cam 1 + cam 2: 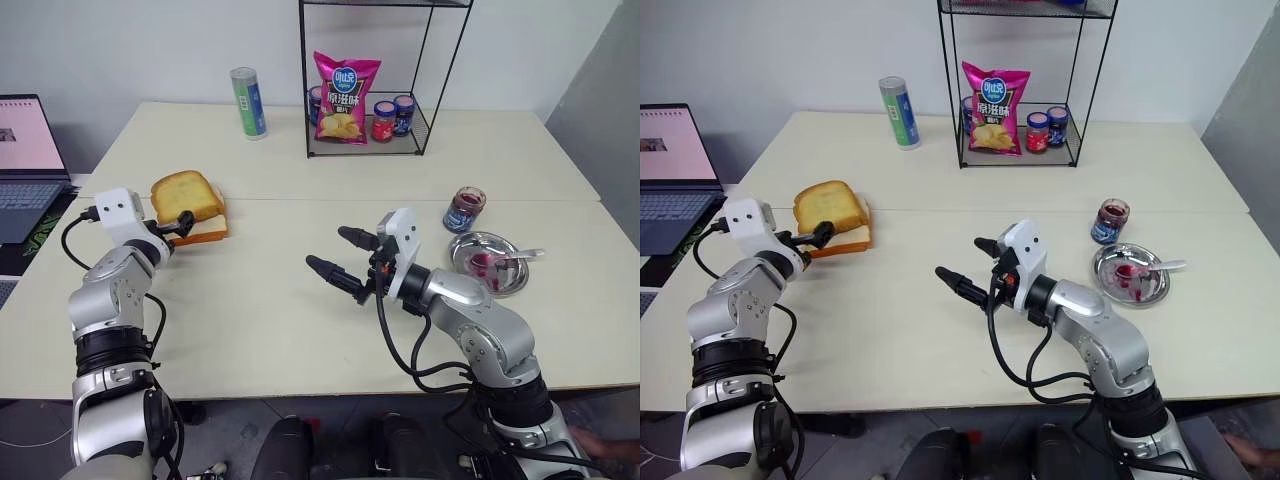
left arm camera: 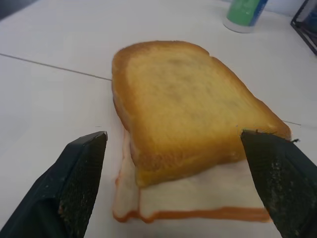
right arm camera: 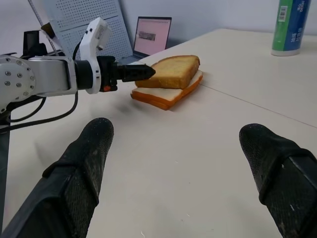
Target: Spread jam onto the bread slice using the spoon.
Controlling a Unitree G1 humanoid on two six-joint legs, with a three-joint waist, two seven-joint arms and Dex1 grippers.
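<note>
A: Bread slice, thick golden toast [image 2: 183, 104] – where is it?
B: On a paler slice [image 2: 198, 198] on the cream desk [image 1: 250, 300], between the left end effector's [image 2: 176, 163] spread black fingers.
A: Right end effector [image 1: 342, 254]?
B: Wide apart, empty, mid-desk; slim silver spoon [image 1: 515, 257] lies in the steel dish [image 1: 490, 283]

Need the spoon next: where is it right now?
In the head views, the spoon lies on the round steel dish at the table's right side, just in front of the open jam jar, beyond the right gripper.
</note>
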